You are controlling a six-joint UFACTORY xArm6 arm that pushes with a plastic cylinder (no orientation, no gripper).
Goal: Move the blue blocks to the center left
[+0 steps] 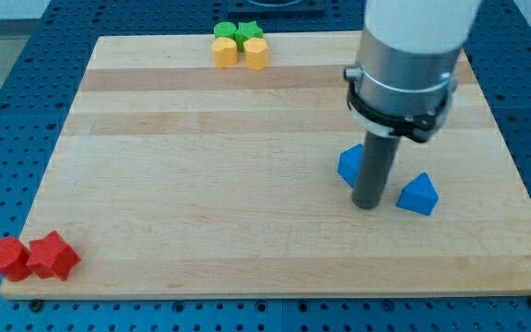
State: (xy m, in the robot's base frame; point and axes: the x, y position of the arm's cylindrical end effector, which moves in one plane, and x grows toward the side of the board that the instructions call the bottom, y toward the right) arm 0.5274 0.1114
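**Rod tip between two blue blocks, right of centre**

Pale wooden table (201, 184) on a blue perforated base (17, 101). No pincer on this arm, so it has no released or clenched state to log; the arm ends in a dark rod under a white-and-grey housing (411, 55).

My tip (367, 207) sits on the table right of centre, toward the view's bottom. One blue block (349, 166), angular, shape partly hidden by the rod, lies just at the rod's left, touching or nearly so; cannot tell which. The second, a blue triangular block (418, 195), lies just to the tip's right with a narrow gap.

Both blue blocks are in the table's right half, well apart from the centre left.

Other items:
- Two green blocks (236, 32) and two yellow blocks (241, 53), clustered at the top edge.
- Red cylinder (7, 257) and red star-like block (53, 256), touching, bottom-left corner.
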